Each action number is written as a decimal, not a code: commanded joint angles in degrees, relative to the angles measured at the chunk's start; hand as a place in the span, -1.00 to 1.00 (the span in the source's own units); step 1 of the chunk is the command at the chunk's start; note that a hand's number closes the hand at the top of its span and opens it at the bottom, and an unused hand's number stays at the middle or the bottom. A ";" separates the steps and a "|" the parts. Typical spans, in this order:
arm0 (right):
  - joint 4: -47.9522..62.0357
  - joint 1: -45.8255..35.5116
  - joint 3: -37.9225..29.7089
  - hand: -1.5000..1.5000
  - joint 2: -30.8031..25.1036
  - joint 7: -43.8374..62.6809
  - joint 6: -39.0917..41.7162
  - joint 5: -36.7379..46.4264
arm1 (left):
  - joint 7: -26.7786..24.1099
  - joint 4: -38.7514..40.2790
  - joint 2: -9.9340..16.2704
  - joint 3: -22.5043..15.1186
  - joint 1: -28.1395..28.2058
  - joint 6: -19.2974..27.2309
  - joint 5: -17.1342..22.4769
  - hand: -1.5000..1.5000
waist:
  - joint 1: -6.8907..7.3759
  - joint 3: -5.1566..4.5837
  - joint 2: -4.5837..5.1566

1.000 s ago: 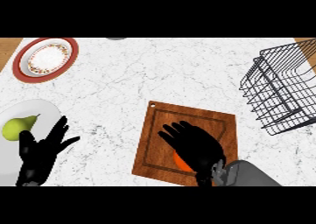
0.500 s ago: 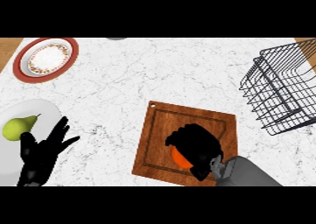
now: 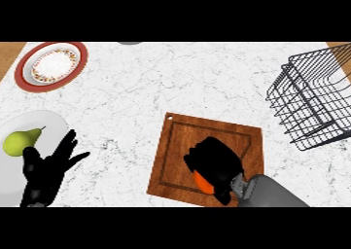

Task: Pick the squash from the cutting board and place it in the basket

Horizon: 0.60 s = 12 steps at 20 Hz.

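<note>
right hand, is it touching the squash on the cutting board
Touching. In the head view the right hand is curled over the orange squash, covering most of it, with no gap showing between them.

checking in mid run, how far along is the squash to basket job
Early stage. Done: the right hand has reached the brown wooden cutting board and curls over the orange squash. In hand: the grasp, with the squash low on the board. Left: lifting, carrying and placing it in the black wire basket. The left hand rests open by the white plate.
</note>
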 commanded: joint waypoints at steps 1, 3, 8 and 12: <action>0.56 3.24 0.00 1.00 0.21 1.03 -2.35 2.52 | 1.29 4.66 -2.12 -2.48 1.64 0.13 -1.89 0.00 | -0.46 -0.80 0.72; -9.50 11.28 -1.34 1.00 -6.89 4.47 -1.38 1.38 | 0.99 4.63 0.65 1.07 2.94 -1.83 0.86 0.00 | -2.18 -0.84 0.34; -20.66 25.85 1.55 1.00 -10.61 14.37 -9.26 8.66 | 1.35 3.35 -0.15 0.65 3.61 -1.07 0.34 0.00 | -3.10 -0.84 0.15; -31.12 32.61 -2.46 1.00 -14.12 12.54 -17.17 7.20 | 0.14 4.91 -0.47 1.03 4.05 -2.17 0.74 0.00 | -3.06 -0.84 0.31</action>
